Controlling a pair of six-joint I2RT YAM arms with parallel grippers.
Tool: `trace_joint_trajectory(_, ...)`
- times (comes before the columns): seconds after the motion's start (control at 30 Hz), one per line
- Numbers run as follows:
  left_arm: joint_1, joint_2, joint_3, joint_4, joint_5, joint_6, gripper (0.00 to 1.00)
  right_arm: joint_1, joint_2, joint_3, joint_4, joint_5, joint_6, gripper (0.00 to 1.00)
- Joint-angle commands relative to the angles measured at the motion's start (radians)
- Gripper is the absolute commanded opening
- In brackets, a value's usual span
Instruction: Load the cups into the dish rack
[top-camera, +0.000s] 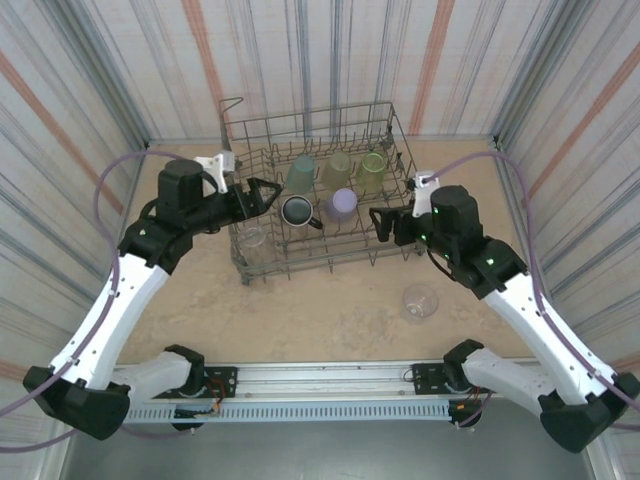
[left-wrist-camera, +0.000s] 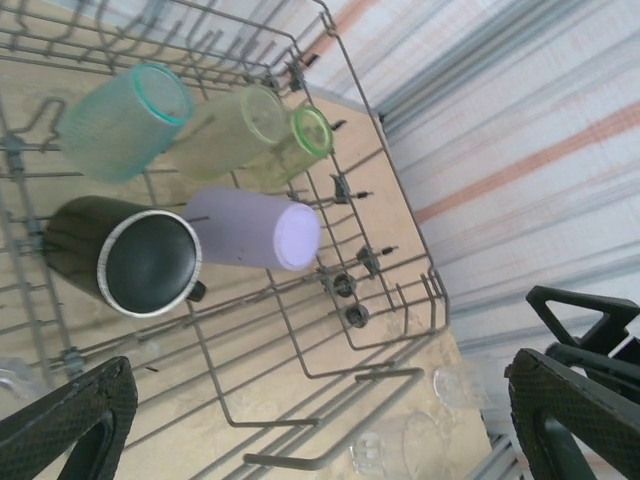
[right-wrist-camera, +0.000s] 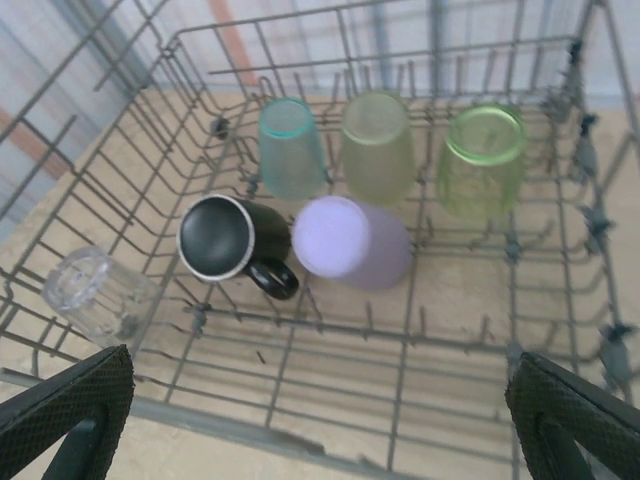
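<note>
We find the left tool (top-camera: 266, 191) released, its jaws spread wide with nothing between them, hanging over the left wall of the dish rack (top-camera: 310, 262). The right tool (top-camera: 385, 222) is likewise released and empty, hanging over the rack's right wall, towards the near right corner. Between the two tools lies the rack's open interior. Upright tines and the raised wire rim close it in on every side, so clear room is above the wires only. Ahead of the right tool, the far row reads from its left: a teal tumbler (right-wrist-camera: 291, 148), a pale green tumbler (right-wrist-camera: 379, 147) and a brighter green tumbler (right-wrist-camera: 482, 158), all translucent and leaning among the tines. Nearer that tool sit a black mug (right-wrist-camera: 222, 238), its handle turned towards the tool, and a purple tumbler (right-wrist-camera: 350, 243) just beside it. A clear tumbler (right-wrist-camera: 96, 292) rests in the rack's near left corner, just on the base side of the left tool. A second clear tumbler (top-camera: 420, 301) lies outside the rack on the surface (top-camera: 300, 320), behind the right tool and close to that arm; we cannot tell whether it stands upright. The surface is tan and bare around the rack. Striped walls (top-camera: 130, 60) enclose the space on three sides, close to the rack's far rim.
</note>
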Motion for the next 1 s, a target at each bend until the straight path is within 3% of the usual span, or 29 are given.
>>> trace_joint_trajectory(0.0,-0.120,0.023,0.044,0.001,-0.116,-0.019,0.99,-0.053,-0.056,-0.033,-0.143,0.012,0.079,1.00)
trace_joint_trajectory(0.23,-0.382,0.123,0.116,-0.040,-0.296,-0.033,0.99,-0.160,-0.109,-0.080,-0.224,-0.020,0.135,1.00)
trace_joint_trajectory(0.53,-0.616,0.285,0.158,0.018,-0.360,-0.062,0.95,-0.321,-0.187,-0.126,-0.304,-0.008,0.211,1.00)
trace_joint_trajectory(0.77,-0.738,0.451,0.251,0.010,-0.346,-0.021,0.84,-0.471,-0.242,-0.157,-0.328,-0.102,0.221,1.00)
trace_joint_trajectory(0.97,-0.782,0.598,0.336,-0.049,-0.301,0.028,0.73,-0.542,-0.267,-0.168,-0.336,-0.164,0.222,1.00)
